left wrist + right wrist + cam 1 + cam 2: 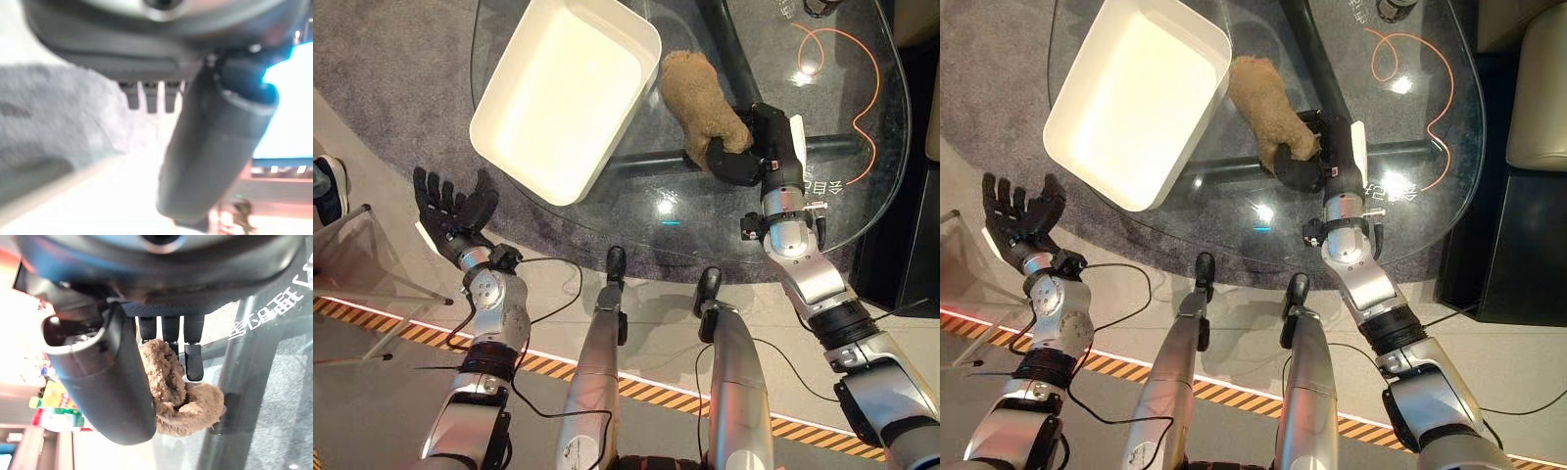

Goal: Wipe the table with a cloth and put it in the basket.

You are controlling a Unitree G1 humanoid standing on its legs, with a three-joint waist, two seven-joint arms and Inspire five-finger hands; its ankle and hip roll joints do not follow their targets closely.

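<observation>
A fuzzy brown cloth (698,98) is held bunched above the round glass table (862,196), just right of the white rectangular basket (563,93). My right hand (749,147) is above the glass at the cloth's near end, fingers and thumb curled round it. The right wrist view shows the cloth (181,391) pinched between thumb and fingers. My left hand (455,211) hangs off the table at the near left, above the carpet, fingers spread and holding nothing.
An orange cable (857,78) loops on the glass at the far right. A dark table frame (724,44) runs under the glass. A clear stand (352,259) sits on the floor at the left, and hazard tape (548,364) crosses the floor.
</observation>
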